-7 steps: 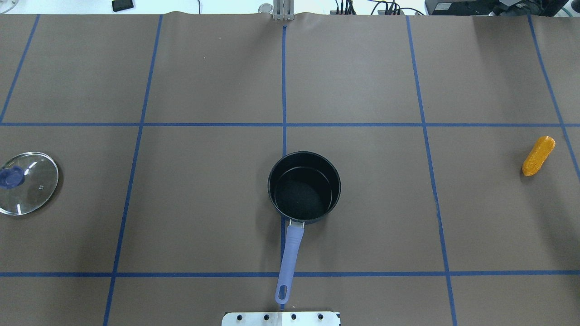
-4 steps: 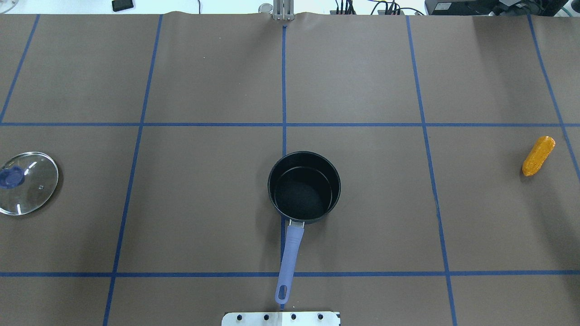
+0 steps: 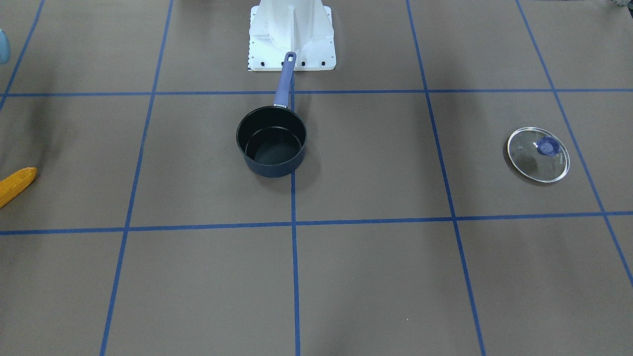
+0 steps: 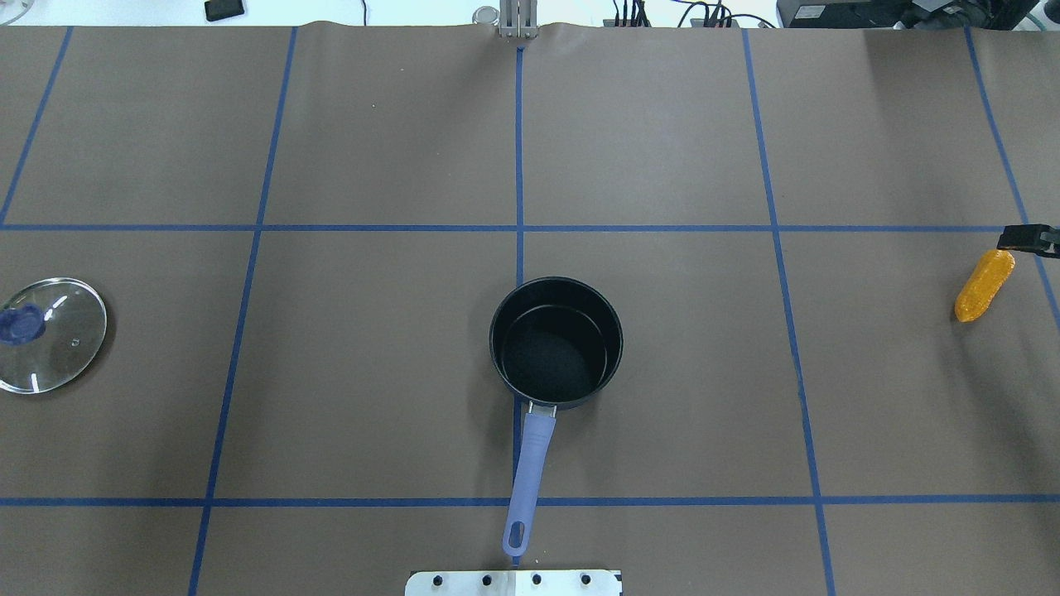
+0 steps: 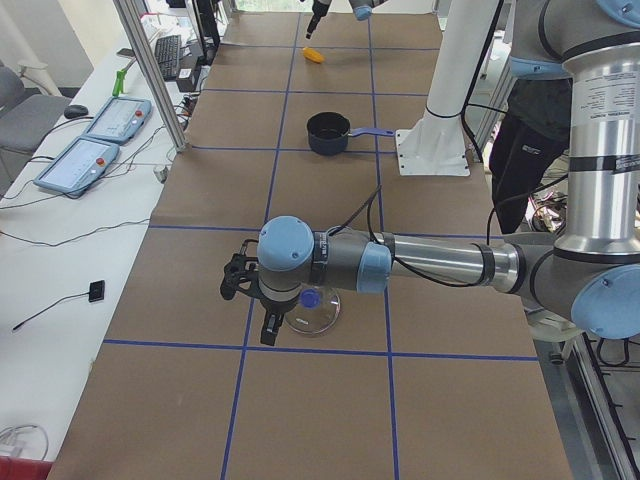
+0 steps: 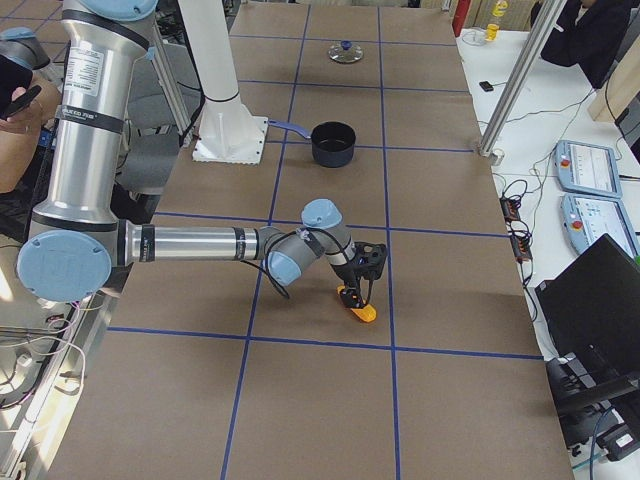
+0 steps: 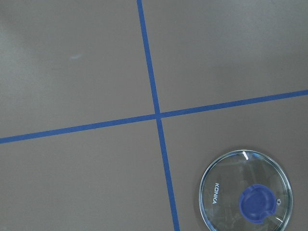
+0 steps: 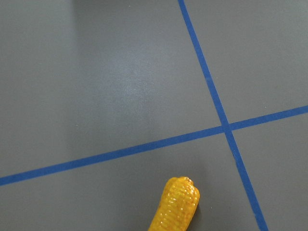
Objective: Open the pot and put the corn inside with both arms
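Note:
The dark navy pot [image 4: 555, 343] stands open at the table's middle, handle [image 4: 527, 472] pointing at the robot base; it also shows in the front view [image 3: 271, 141]. Its glass lid [image 4: 51, 334] lies flat at the far left, knob up, also in the left wrist view [image 7: 246, 192]. The corn [image 4: 984, 285] lies on the table at the far right, also in the right wrist view [image 8: 175, 207]. My right gripper [image 4: 1027, 240] hovers just over the corn's far end, fingers apart [image 6: 362, 285]. My left gripper [image 5: 250, 300] hangs beside the lid; it is open.
The white pedestal base [image 3: 292, 34] stands just behind the pot's handle. Blue tape lines grid the brown table cover. Control pendants [image 5: 95, 135] and a metal post [image 5: 150, 70] sit on the operators' side.
A black tip of my right gripper has come into the overhead view at the right edge, over the corn's far end. Pot, lid and corn have not moved.

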`<state>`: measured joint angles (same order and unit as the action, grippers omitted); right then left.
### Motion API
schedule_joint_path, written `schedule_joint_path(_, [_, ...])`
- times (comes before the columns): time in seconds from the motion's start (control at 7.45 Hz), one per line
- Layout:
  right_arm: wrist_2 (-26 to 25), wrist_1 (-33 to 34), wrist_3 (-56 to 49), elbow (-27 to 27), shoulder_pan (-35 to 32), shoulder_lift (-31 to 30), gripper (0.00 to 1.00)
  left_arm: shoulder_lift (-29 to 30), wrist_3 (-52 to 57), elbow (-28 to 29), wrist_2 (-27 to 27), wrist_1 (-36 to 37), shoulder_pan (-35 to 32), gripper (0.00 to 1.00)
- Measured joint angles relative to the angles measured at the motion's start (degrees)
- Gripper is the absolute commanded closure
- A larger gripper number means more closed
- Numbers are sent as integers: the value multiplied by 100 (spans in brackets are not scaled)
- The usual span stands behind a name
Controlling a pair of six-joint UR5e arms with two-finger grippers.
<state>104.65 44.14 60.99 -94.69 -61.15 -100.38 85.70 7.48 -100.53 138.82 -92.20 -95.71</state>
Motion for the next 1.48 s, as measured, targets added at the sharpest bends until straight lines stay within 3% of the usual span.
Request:
schedule_joint_path(0.27, [-294,-338,541,651,229,439,11,-21,5,-14,4,-5,0,2])
schedule_joint_path(0.54, [-459,-468,649,931,394,555,11,-30,8,-18,5,-8,3,2])
schedule_joint_path(1.48, [-323,-392,335,718,407,408,10,-35,14,-9,2,-8,17,2])
